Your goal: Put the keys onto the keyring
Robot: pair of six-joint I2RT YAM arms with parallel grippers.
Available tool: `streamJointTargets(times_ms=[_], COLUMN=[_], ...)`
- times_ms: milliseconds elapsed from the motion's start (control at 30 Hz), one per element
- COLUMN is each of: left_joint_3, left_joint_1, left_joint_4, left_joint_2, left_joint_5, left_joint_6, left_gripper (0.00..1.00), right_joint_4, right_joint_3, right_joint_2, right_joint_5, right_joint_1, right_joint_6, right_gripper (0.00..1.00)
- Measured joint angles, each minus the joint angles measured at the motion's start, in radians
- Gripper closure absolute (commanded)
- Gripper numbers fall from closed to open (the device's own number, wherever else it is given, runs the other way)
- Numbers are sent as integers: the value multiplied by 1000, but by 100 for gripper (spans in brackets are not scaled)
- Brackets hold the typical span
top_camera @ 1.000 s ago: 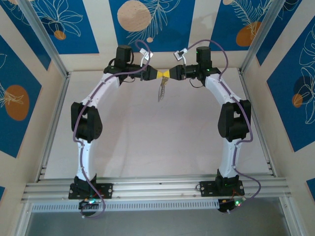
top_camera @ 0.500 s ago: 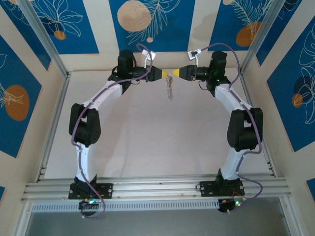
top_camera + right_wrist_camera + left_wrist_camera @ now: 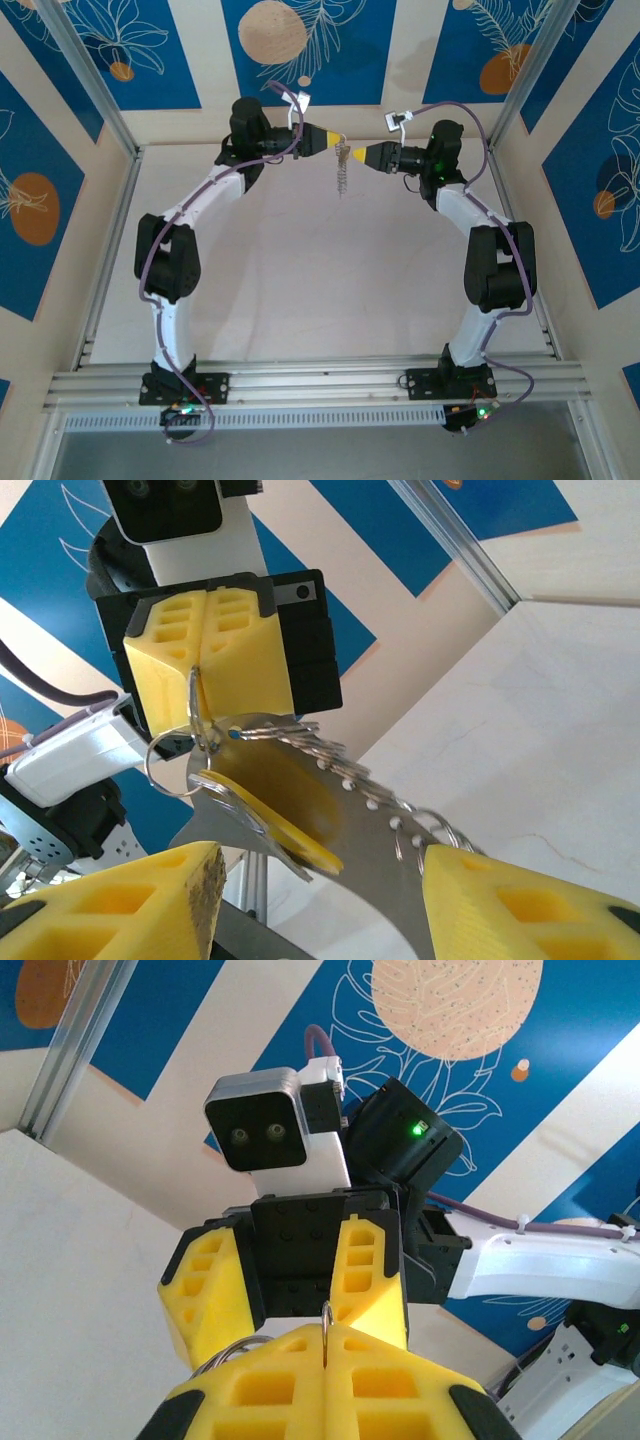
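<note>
Above the far end of the table (image 3: 300, 290), both arms are raised and meet tip to tip under the blue patterned back wall. Any lettering on the housings is too small to read; one green light (image 3: 418, 1128) glows on the right arm's black wrist block.

Left gripper (image 3: 328, 137) (image 3: 325, 1345) (image 3: 203, 680): yellow fingers (image 3: 260, 1395) pressed flat together, pinching the thin wire of the keyring (image 3: 325, 1318) (image 3: 192, 702) (image 3: 341, 150) at the seam.

The keys (image 3: 343, 178) (image 3: 345, 768) hang from it off the table, a short dangling string in the top view and a jagged silvery row in the right wrist view. A yellow oval tag (image 3: 275, 798) and a broad flat silvery piece (image 3: 375, 895) hang in the same bunch; the piece is too close to the lens to identify.

Right gripper (image 3: 362, 155) (image 3: 290, 1310) (image 3: 320, 865): fingers (image 3: 120, 900) spread well apart and gripping nothing. Its tip sits just beside the keyring, facing the left gripper, with the bunch hanging between them. Whether a finger brushes the bunch cannot be told.
</note>
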Motion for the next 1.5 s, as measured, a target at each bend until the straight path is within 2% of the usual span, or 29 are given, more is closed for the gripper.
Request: streamJointTargets(times_ms=[467,600,833,933,1500], left_joint_3=[0,0,0,0,-61], left_joint_1=[0,0,0,0,0], left_joint_4=[37,37,38,45,95], left_joint_2=[0,0,0,0,-13], left_joint_5=[0,0,-2,-11,-39], left_joint_6=[-43,-44,-48,-53,-80], left_gripper=[100,100,100,100,100], right_joint_4=[44,50,64,85,96], right_joint_3=[27,27,26,19,-9], right_joint_2=[0,0,0,0,0], right_joint_5=[-3,-6,-13,-21,29], right_joint_1=[42,51,60,65,117], right_joint_6=[11,11,23,28,34], right_gripper=[43,47,89,100,100])
